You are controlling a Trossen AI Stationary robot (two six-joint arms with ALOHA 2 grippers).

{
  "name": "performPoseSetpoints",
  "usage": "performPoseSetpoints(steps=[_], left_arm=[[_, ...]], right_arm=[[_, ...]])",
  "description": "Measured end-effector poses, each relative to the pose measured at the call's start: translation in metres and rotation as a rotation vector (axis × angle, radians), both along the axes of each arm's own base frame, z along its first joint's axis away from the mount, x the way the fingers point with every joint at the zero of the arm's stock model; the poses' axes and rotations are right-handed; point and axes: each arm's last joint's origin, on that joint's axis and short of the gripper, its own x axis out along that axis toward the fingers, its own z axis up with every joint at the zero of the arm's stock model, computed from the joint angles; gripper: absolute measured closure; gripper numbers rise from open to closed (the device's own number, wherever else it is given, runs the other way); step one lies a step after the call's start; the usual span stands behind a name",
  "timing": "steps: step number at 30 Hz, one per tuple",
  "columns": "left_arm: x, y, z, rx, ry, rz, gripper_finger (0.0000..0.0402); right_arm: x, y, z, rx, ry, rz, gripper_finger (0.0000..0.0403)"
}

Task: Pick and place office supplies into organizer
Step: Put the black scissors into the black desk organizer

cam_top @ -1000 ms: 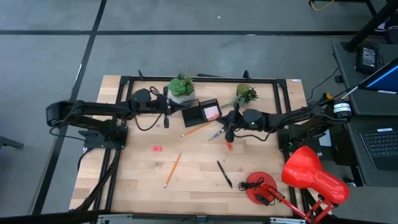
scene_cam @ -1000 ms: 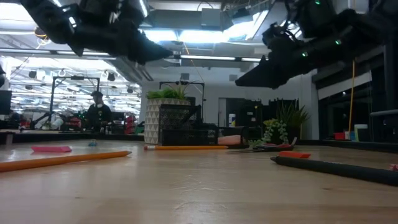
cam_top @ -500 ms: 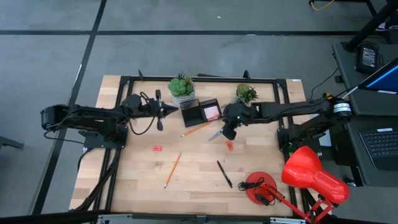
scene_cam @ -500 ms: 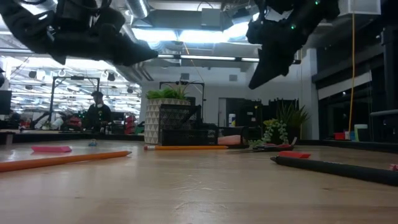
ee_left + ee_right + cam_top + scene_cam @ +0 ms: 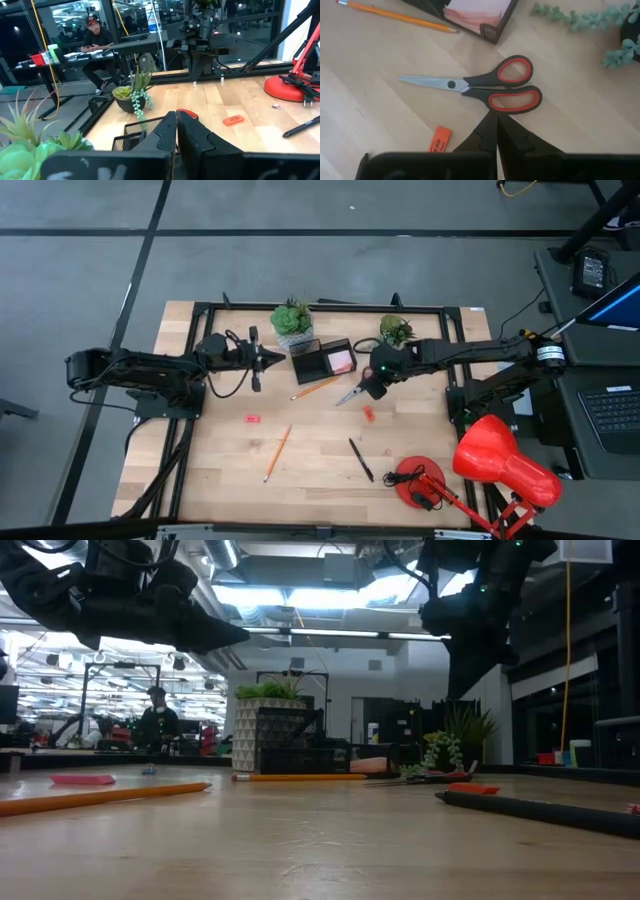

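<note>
The right pincer (image 5: 496, 125), closed and empty, hovers above the scissors (image 5: 485, 86) lying on the counter (image 5: 320, 465) at frame centre, near the organizer (image 5: 322, 360); descending closed, it could shove them aside.

Even overhead light falls on the pale wooden counter (image 5: 320, 450) in the high view, leaving only short, soft shadows under the arms. The low view looks into bright ceiling strip lights (image 5: 300, 595), so both arms show as near-black silhouettes, and the nearest counter surface is soft and out of focus. In the right wrist view the scissors (image 5: 480, 87) are sharp and evenly lit, with the dark fingers in the foreground blurred.
</note>
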Motion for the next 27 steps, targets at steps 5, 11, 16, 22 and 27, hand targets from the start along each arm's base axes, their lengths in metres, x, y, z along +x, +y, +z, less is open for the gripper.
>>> performPoseSetpoints(steps=[5,11,16,22,27], left_arm=[[0.000,0.000,-0.002,-0.019,0.012,0.001,0.0387],[0.000,0.000,-0.002,-0.031,0.019,0.001,0.0386],[0.000,0.000,-0.002,-0.033,0.018,0.001,0.0386],[0.000,0.000,-0.002,-0.038,0.017,0.001,0.0386],[0.000,0.000,-0.002,-0.037,0.017,0.001,0.0386]], right_arm=[[0.000,-0.001,0.000,0.001,-0.003,-0.006,0.0386],[0.002,-0.001,-0.003,0.020,0.001,-0.056,0.0347],[0.005,-0.006,-0.013,0.040,0.040,-0.126,0.0302],[0.005,-0.018,-0.031,0.068,0.157,-0.250,0.0266],[0.011,-0.029,-0.046,0.079,0.188,-0.301,0.0250]])
